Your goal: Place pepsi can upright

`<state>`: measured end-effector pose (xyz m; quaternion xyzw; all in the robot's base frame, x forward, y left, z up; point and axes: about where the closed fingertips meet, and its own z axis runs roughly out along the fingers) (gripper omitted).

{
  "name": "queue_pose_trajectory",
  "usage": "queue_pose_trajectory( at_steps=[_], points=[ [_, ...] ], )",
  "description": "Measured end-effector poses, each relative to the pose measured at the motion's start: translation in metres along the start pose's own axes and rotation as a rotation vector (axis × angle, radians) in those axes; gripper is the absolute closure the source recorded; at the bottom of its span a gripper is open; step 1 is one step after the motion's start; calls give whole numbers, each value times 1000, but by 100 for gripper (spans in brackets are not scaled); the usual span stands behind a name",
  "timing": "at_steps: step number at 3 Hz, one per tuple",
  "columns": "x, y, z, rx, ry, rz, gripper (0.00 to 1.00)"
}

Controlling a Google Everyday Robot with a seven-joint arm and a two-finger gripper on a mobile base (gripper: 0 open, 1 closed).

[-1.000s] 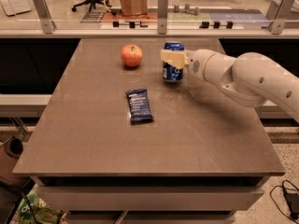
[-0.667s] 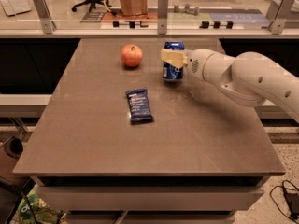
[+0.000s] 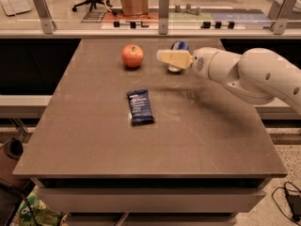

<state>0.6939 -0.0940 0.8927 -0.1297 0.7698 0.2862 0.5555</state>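
The pepsi can (image 3: 178, 46) is a small blue can with a silver base. It lies on its side at the back of the brown table (image 3: 141, 145), right of centre. My gripper (image 3: 173, 58) reaches in from the right on the white arm (image 3: 249, 74) and lies across the front of the can at mid-height. It hides the can's middle, so only the blue side and silver bottom show. The can rests on the table and is not held.
A red apple (image 3: 132, 55) sits on the table left of the can. A flat dark-blue snack packet (image 3: 140, 106) lies near the table's middle. A glass barrier with posts (image 3: 163, 11) runs behind the table's back edge.
The can now lies on its side, where before it stood upright. The arm has barely moved. Apple and packet have not moved.
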Motion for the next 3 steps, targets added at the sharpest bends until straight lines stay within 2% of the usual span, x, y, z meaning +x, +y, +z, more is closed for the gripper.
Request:
queue_pose_trajectory(
  at_steps=[1, 2, 3],
  points=[
    [0, 2, 1, -3, 0, -1, 15],
    [0, 4, 2, -6, 1, -2, 0],
    [0, 4, 3, -6, 1, -2, 0]
  ],
)
